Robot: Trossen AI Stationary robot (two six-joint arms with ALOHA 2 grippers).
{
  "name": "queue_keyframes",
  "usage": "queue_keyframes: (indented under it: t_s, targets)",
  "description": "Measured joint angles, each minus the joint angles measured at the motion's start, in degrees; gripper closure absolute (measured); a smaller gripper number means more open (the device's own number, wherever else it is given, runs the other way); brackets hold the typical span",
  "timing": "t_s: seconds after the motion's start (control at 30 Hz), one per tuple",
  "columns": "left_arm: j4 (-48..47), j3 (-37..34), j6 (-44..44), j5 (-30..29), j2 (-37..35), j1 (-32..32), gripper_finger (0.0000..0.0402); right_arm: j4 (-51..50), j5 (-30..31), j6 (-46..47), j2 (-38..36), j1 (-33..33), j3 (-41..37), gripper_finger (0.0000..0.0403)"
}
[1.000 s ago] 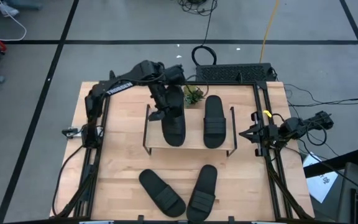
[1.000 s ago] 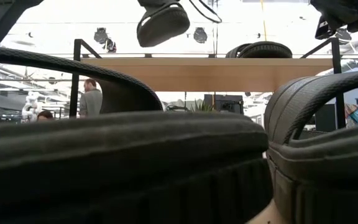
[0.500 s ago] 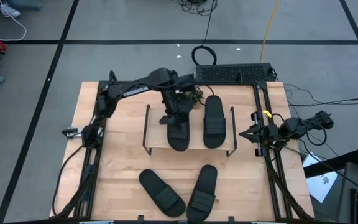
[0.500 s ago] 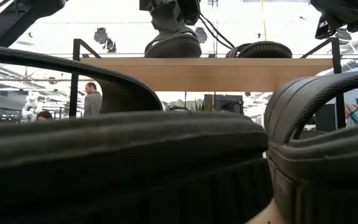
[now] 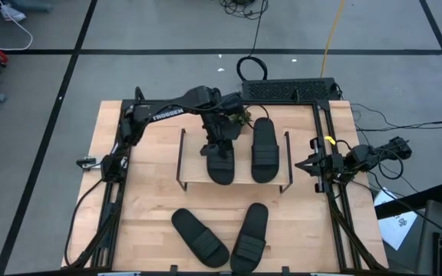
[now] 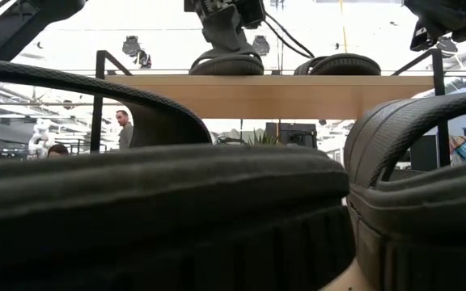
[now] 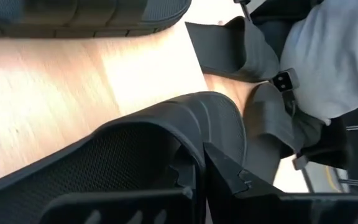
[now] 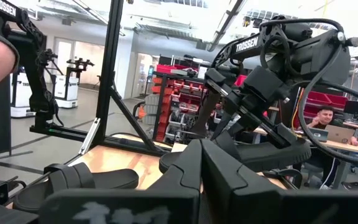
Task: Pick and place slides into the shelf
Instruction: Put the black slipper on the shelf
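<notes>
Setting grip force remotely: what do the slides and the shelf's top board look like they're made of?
The slides look like matte black foam or rubber, going by the dull surface and moulded ribbed strap; which one, the look leaves open. The shelf top board looks like light wood with visible grain and a smooth finish, on thin black metal wire sides. The left gripper holds one slide on that board.

Two big black slides fill the front of the low view, one wide and one at the right side. Behind them stands the shelf with its light wood top board and thin black posts. Two more slides sit on top of that board, side by side. The left gripper comes down from above onto the left one. Far behind, under the board, a person stands in the room.
</notes>
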Motion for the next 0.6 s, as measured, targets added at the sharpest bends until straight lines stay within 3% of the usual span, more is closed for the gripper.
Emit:
queue_keyframes:
  t_s: [0.27,0.6]
  targets:
    - [1.7,0.0,3.6,-7.5,0.0,-1.3,0.0372,0.0,0.0,0.2,0.0,0.0,0.0,0.0403]
    - [2.8,0.0,1.4,-15.3,-0.1,-1.6,0.0236,0.0,0.0,0.2,0.0,0.0,0.0,0.0403]
